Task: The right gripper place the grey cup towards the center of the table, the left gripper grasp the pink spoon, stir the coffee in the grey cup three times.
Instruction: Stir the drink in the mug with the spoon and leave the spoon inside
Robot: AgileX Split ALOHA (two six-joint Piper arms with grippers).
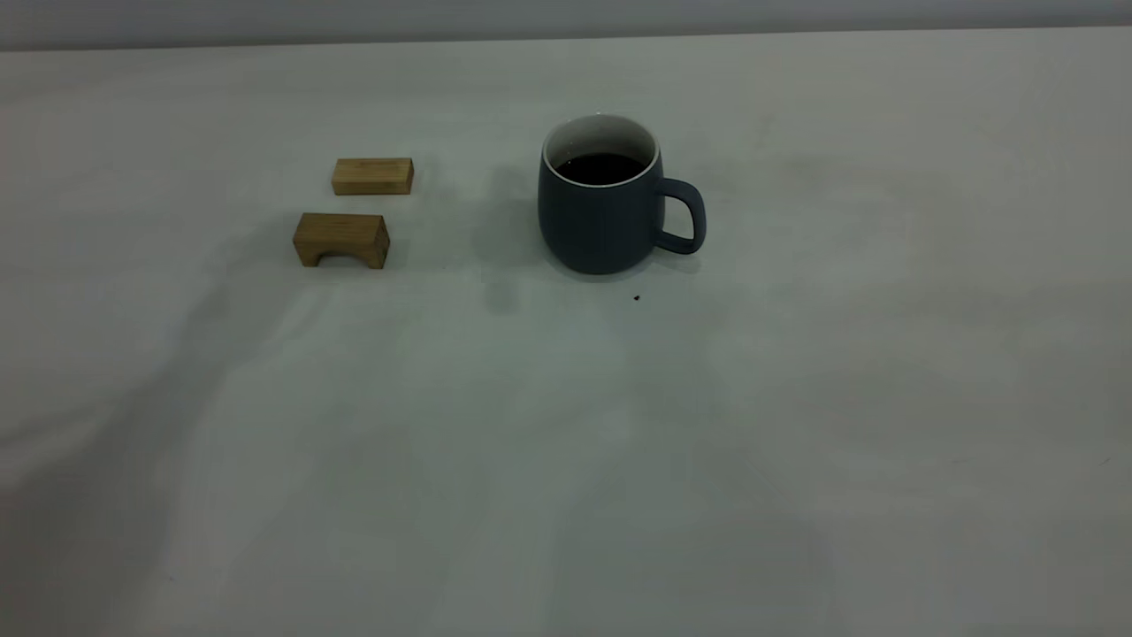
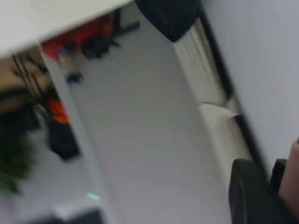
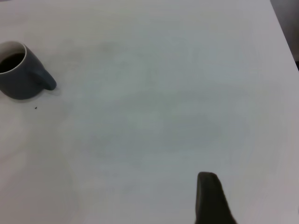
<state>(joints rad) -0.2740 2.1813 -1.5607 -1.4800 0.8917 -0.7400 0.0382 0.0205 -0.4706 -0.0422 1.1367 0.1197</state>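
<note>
The grey cup (image 1: pixel 601 221) stands upright near the middle of the table (image 1: pixel 566 460), with its handle to the right and dark coffee (image 1: pixel 601 168) inside. No arm shows in the exterior view. The right wrist view has the grey cup (image 3: pixel 18 81) far off; only a dark tip of my right gripper (image 3: pixel 210 193) shows, well away from it over bare table. My left gripper (image 2: pixel 275 186) is raised off the table and faces the room. A pale pink strip, the pink spoon (image 2: pixel 293 170), lies against its dark fingers, and the gripper is shut on it.
Two brown wooden blocks lie left of the cup: a flat one (image 1: pixel 372 176) farther back and an arched one (image 1: pixel 341 240) nearer. A tiny black speck (image 1: pixel 637 298) sits just in front of the cup. The table's back edge runs along the top.
</note>
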